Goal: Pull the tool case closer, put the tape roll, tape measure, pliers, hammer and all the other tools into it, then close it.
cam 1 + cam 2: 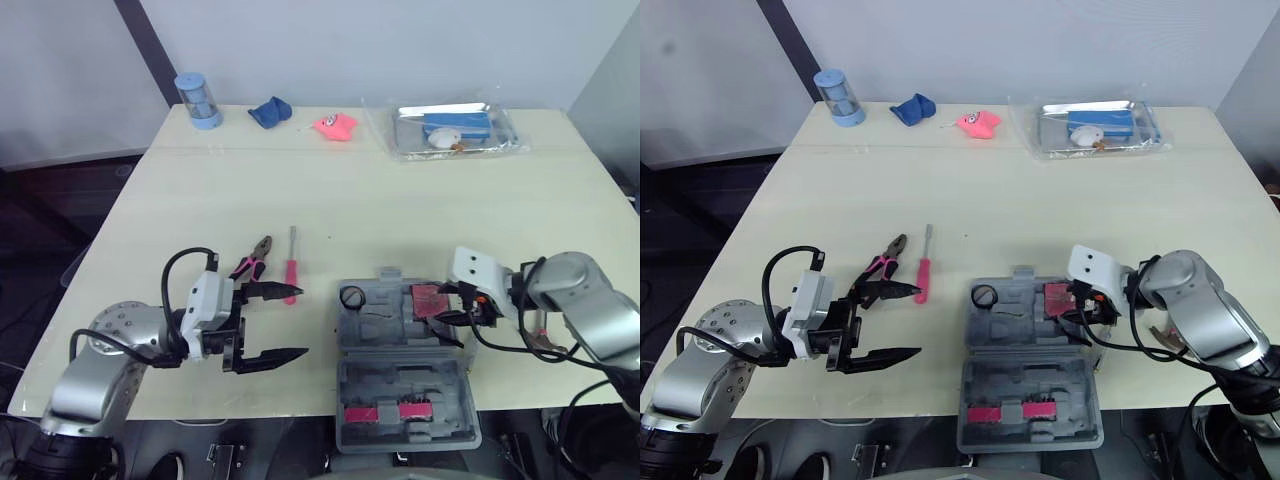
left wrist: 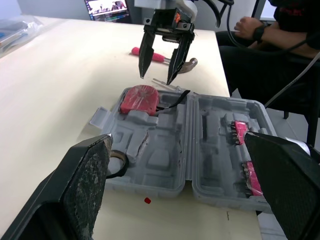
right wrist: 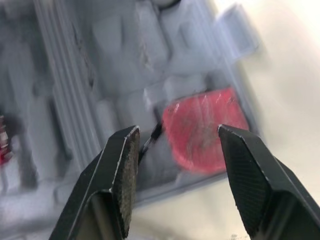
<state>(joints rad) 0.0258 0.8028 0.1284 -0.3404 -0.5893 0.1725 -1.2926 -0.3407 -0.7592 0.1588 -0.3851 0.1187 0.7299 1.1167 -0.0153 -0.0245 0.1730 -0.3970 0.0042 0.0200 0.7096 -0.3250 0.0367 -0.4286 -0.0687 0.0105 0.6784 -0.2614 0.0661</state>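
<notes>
The grey tool case (image 1: 372, 375) lies open at the table's front edge. In it sit the black tape roll (image 1: 352, 296) and the red tape measure (image 1: 430, 300). My right gripper (image 1: 442, 304) hovers half open just over the tape measure (image 3: 205, 132), touching nothing. The hammer (image 2: 187, 64) lies on the table behind that gripper. Left of the case are the pink-handled pliers (image 1: 251, 261) and a red screwdriver (image 1: 291, 270). My left gripper (image 1: 305, 322) stands open and empty between the pliers and the case, pointing at the case.
Along the far edge stand a blue canister (image 1: 198, 100), a blue cloth (image 1: 270, 111), a pink object (image 1: 336, 125) and a clear packet with a tray (image 1: 450, 128). Red bit holders (image 1: 390, 412) fill the case's lid. A person (image 2: 270, 30) sits by the table's front edge, near its right end.
</notes>
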